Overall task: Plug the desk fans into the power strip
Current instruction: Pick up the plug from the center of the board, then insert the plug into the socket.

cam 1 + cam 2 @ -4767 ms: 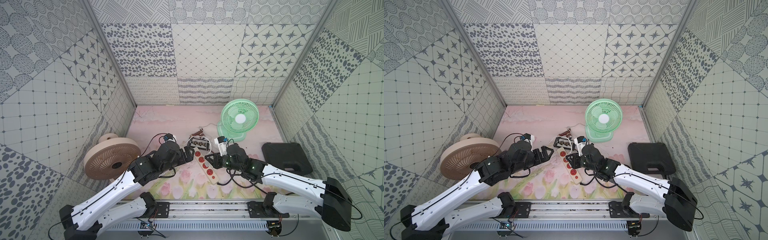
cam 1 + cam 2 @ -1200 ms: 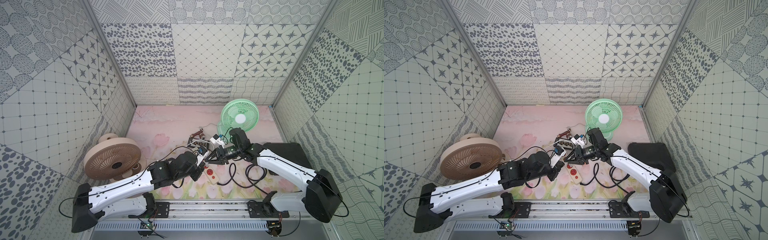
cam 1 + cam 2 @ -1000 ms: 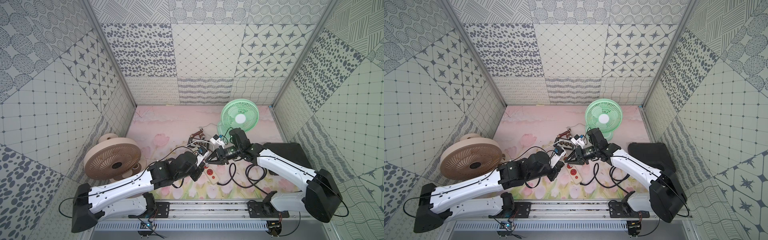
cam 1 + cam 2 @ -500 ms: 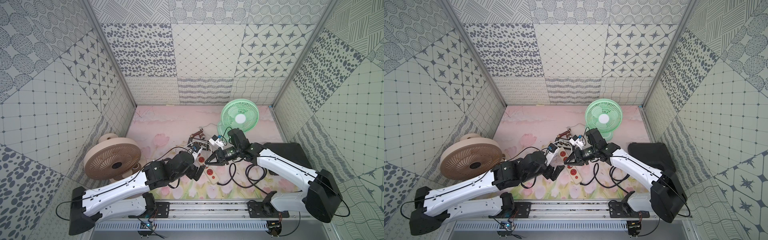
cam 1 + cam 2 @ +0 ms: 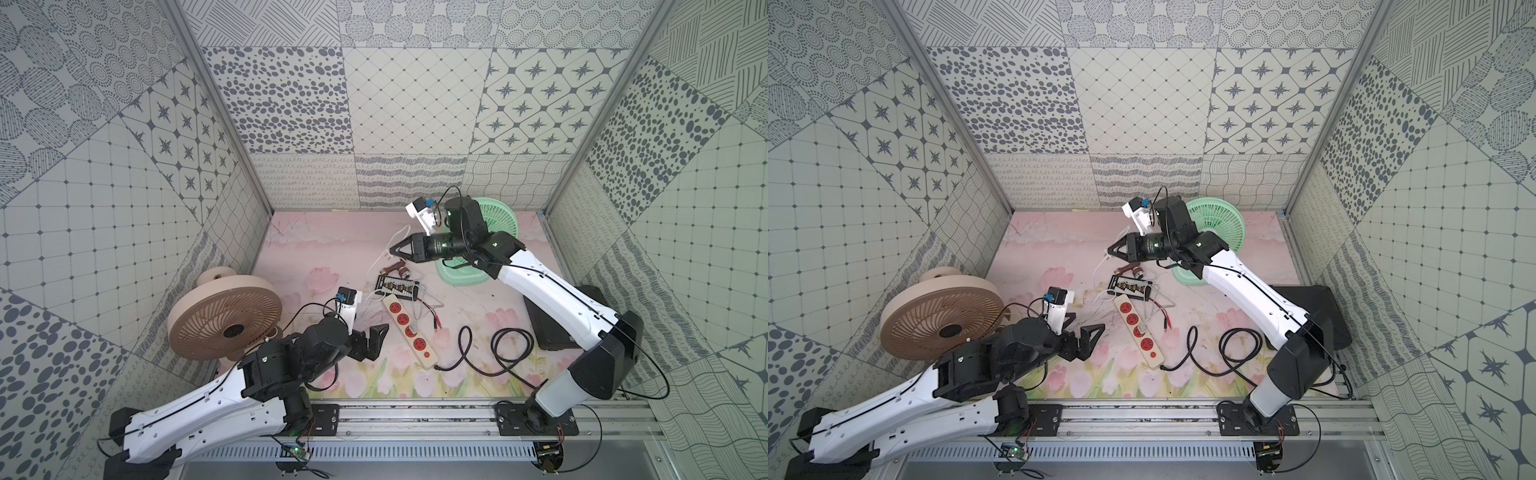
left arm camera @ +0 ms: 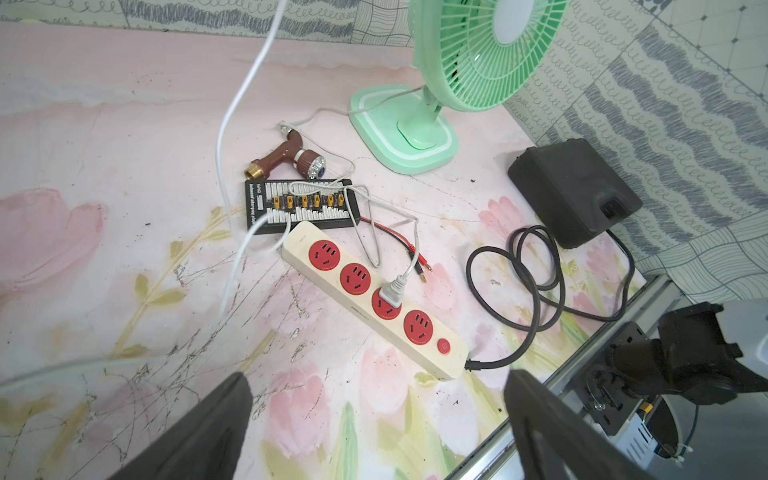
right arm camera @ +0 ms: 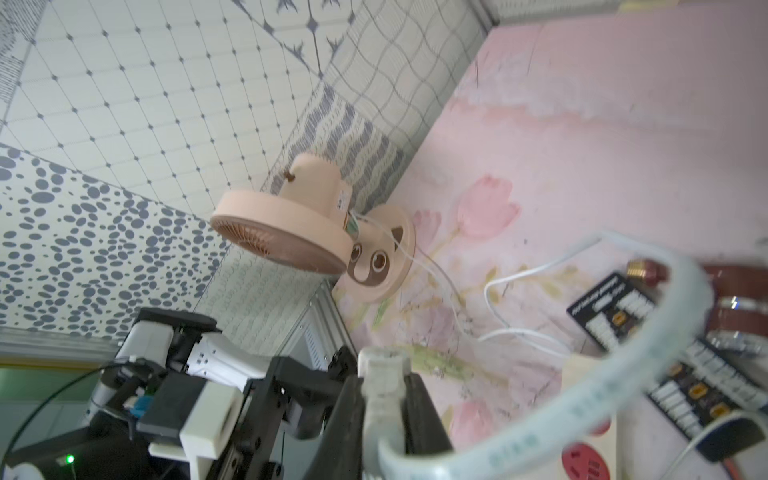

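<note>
Right claw [image 5: 390,251] clamped on white plug [image 7: 381,368], held up above the desk, probably so its cord [image 6: 224,137] hangs free for lining up. Left claw [image 5: 374,344] wide open, empty, beside power strip [image 5: 404,319] mid-desk, likely to steady it.

The power strip [image 6: 370,291], a long cream bar with four round red sockets and a red button [image 6: 444,345], lies flat and diagonal on the floral mat [image 6: 124,124], with its black cord [image 6: 536,299] looping off the button end. A grey plug [image 6: 390,291] sits in the second socket from the button, its thin cord running to the upright green desk fan [image 6: 478,50]
</note>
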